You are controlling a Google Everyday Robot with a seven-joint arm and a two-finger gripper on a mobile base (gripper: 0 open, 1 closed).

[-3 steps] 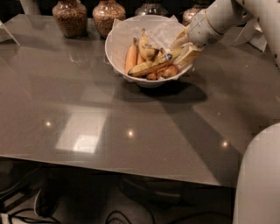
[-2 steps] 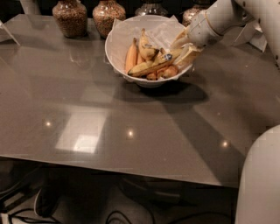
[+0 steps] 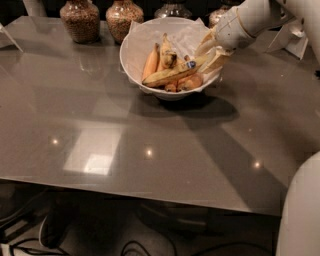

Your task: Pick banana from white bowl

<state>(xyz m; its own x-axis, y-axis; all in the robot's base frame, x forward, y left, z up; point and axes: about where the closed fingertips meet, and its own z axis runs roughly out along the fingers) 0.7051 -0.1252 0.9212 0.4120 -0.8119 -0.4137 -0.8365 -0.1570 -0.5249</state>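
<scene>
The white bowl (image 3: 132,55) with a paper lining stands at the back middle of the grey table. In it the long yellow banana (image 3: 167,76) with a blue sticker lies across the other food, its right end up towards the rim. My gripper (image 3: 210,54) reaches in from the upper right. Its two fingers (image 3: 204,46) close on the banana's right end, one above and one below. A shorter plump banana (image 3: 167,54) and orange pieces (image 3: 151,62) lie behind and under it.
Two glass jars of brown contents (image 3: 80,20) stand behind the bowl at the back left, and more jars (image 3: 172,9) stand behind it. White paper items (image 3: 292,37) lie at the back right. My white arm body (image 3: 302,210) fills the lower right corner.
</scene>
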